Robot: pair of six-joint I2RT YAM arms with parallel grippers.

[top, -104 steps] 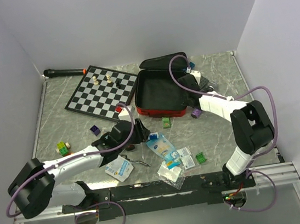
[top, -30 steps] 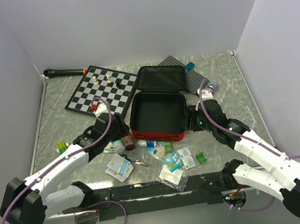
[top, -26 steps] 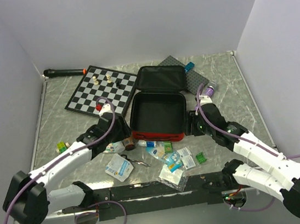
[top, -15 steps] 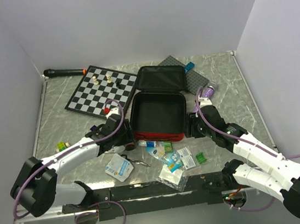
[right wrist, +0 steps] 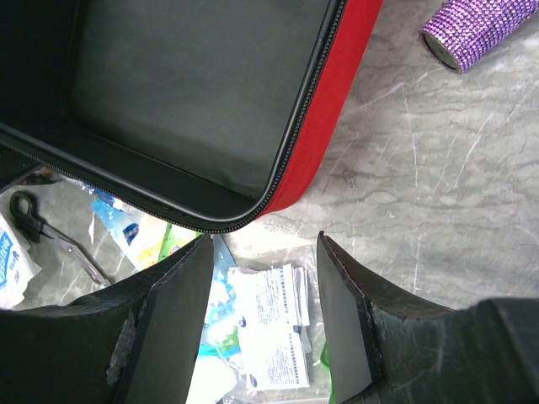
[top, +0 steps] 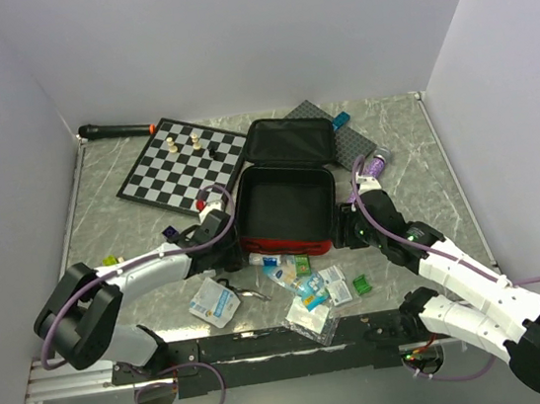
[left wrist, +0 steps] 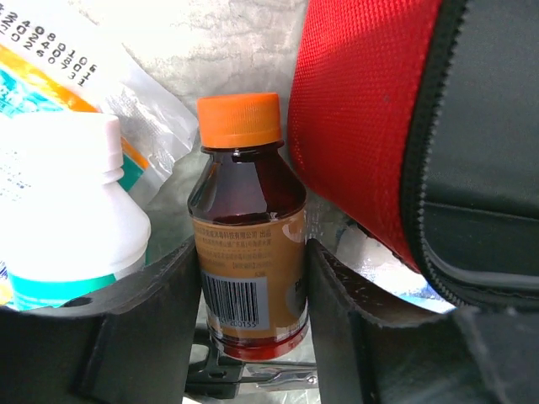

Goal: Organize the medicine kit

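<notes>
medicine kit point(top: 286, 244) sits open at mid-desk, mouth facing up. the base is roughly square with rounded corners. its hinge-to-front axis runs near to far across the desk, skewed slightly, with the hinge on the far side. the lid point(top: 289, 143) is folded back toward the far wall, inner face showing. outer walls are red woven fabric. the lining is matte black and a black zip track runs round the rim. the base shows only bare lining.

left tool point(top: 229, 255) is low at the kit's near left corner. in the left wrist view its 2 black fingers point(left wrist: 160, 328) lie against both sides of an amber bottle point(left wrist: 249, 244), and it is just closing on that bottle. the bottle is translucent brown plastic with a ribbed orange cap, a tan label and a barcode, and its cap end points along the kit's red wall, just beside it. a white bottle point(left wrist: 59, 210), opaque with a teal label band, lies on the bottle's side away from the kit, resting on a clear printed sachet.

right tool point(top: 351, 227) is at the kit's near right corner, jaws apart with nothing between them. flat paper packets point(right wrist: 269, 324) lie on the marbled grey desk point(right wrist: 438, 194) below it. a purple glittery cylinder point(right wrist: 472, 34) lies to the right of the kit, apart from it.
</notes>
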